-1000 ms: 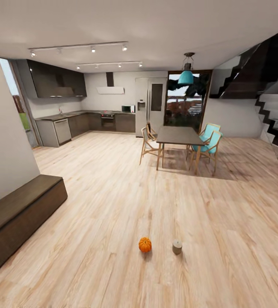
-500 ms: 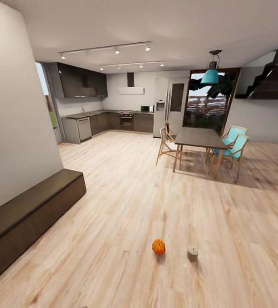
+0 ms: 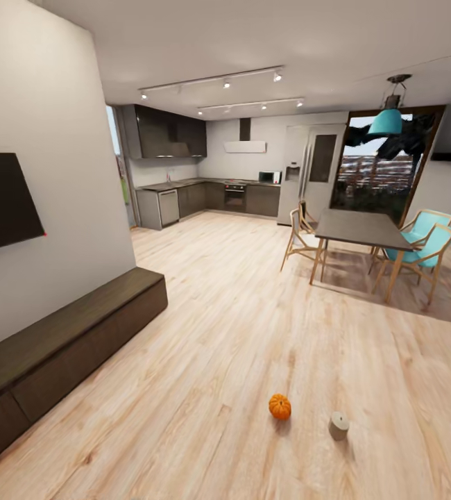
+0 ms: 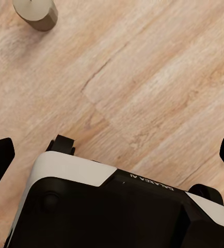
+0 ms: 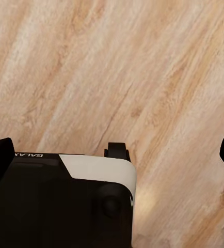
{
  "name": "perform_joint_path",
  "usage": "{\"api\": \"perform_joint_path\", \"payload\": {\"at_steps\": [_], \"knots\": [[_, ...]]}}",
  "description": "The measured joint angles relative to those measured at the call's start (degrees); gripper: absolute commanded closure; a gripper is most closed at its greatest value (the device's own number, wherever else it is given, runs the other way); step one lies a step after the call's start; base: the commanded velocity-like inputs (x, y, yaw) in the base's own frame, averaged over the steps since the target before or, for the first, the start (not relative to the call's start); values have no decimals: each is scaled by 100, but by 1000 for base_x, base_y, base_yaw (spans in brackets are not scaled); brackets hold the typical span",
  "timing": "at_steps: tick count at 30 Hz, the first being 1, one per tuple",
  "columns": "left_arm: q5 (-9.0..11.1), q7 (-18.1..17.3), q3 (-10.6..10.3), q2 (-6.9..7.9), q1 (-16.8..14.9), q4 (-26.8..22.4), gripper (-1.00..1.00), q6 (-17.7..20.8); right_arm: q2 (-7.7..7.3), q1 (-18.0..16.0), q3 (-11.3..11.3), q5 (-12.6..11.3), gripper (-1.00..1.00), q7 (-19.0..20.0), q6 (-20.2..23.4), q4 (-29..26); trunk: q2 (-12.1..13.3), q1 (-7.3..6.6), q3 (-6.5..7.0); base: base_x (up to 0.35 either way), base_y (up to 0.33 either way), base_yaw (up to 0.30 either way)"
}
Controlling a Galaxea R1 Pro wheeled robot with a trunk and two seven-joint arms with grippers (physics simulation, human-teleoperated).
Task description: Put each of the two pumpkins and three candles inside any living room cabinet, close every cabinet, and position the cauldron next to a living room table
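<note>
A: Pumpkin sits on the wooden floor, with 1 candle just beside it, apart.
B: And the cabinet?
A: Along the wall, panels flush. Left tool and right tool both spread wide.

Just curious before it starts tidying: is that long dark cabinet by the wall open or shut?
Shut, as far as shows: the cabinet has flat front panels flush along its length, none swung out.
</note>
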Motion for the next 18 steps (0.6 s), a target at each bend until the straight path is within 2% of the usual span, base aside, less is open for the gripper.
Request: {"api": "perform_joint_path", "payload": {"at_steps": [4,8,18], "knots": [[0,0,1,0,0,0,-100,0,0,-3,0,0,-100,0,0,0,0,-1,0,85,-104,291],[1,0,5,0,0,0,-100,0,0,-2,0,0,-100,0,0,0,-1,-2,0,224,-163,208],[-1,-1,1,-6,-1,1,-100,0,0,0,0,-2,-100,15,1,-1,-1,-3,0,280,-205,28]]}}
